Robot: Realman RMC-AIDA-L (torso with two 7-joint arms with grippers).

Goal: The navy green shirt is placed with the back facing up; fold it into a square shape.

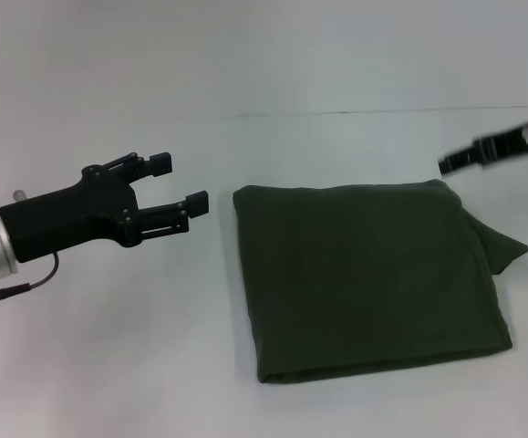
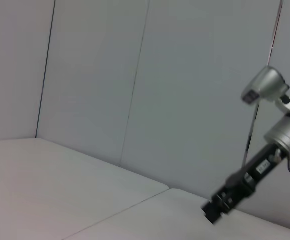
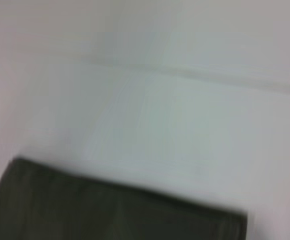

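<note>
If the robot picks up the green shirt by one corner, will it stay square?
Probably not. The navy green shirt looks like soft layered cloth, so it would likely droop and unfold. A loose flap already pokes out on the robot's right, suggesting the layers slide easily.

We count one navy green shirt, folded on the one white counter. Two pincers total: the left pincer on the left side and the right pincer at the far right. That's everything we see.

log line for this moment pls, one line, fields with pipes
navy green shirt: folded near-square, flap out on right | left gripper: open, left of shirt, apart | right gripper: far right corner, fingers unclear
</note>
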